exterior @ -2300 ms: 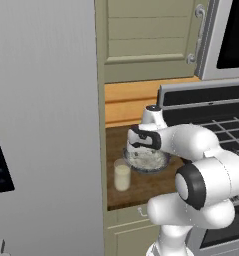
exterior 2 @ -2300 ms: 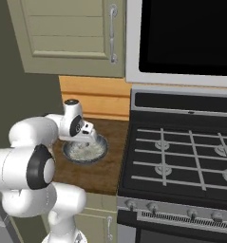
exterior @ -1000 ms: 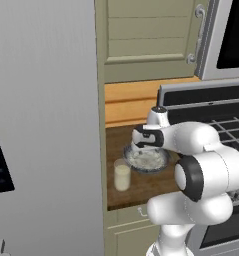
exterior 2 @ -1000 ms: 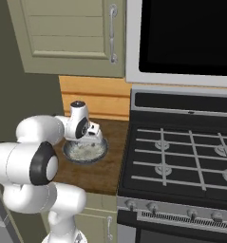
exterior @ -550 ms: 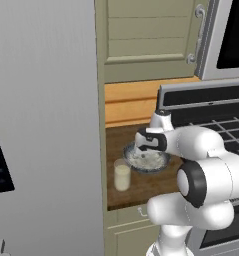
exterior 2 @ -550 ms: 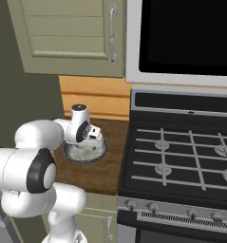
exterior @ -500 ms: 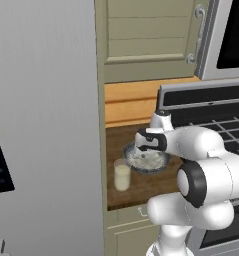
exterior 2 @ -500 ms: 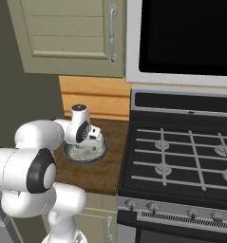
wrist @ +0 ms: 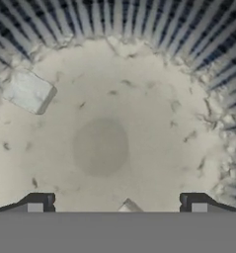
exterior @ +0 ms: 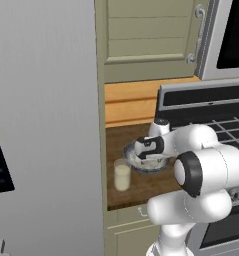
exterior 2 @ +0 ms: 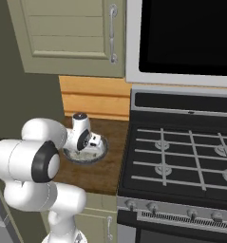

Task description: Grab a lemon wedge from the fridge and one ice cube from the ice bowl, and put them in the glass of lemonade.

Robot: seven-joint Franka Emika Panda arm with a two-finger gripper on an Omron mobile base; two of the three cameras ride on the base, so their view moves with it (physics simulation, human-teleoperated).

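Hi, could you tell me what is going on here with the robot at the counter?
The robot arm has its gripper lowered into the ice bowl on the wooden counter between the fridge and the stove. The jaws are open and hold nothing. In the hand view an ice cube lies off to one side of the bowl's speckled inside, and a second small piece peeks up between the fingertips. The glass of lemonade stands beside the bowl.

Base views flank the ice bowl (exterior: 147,162); hand view looks close inside
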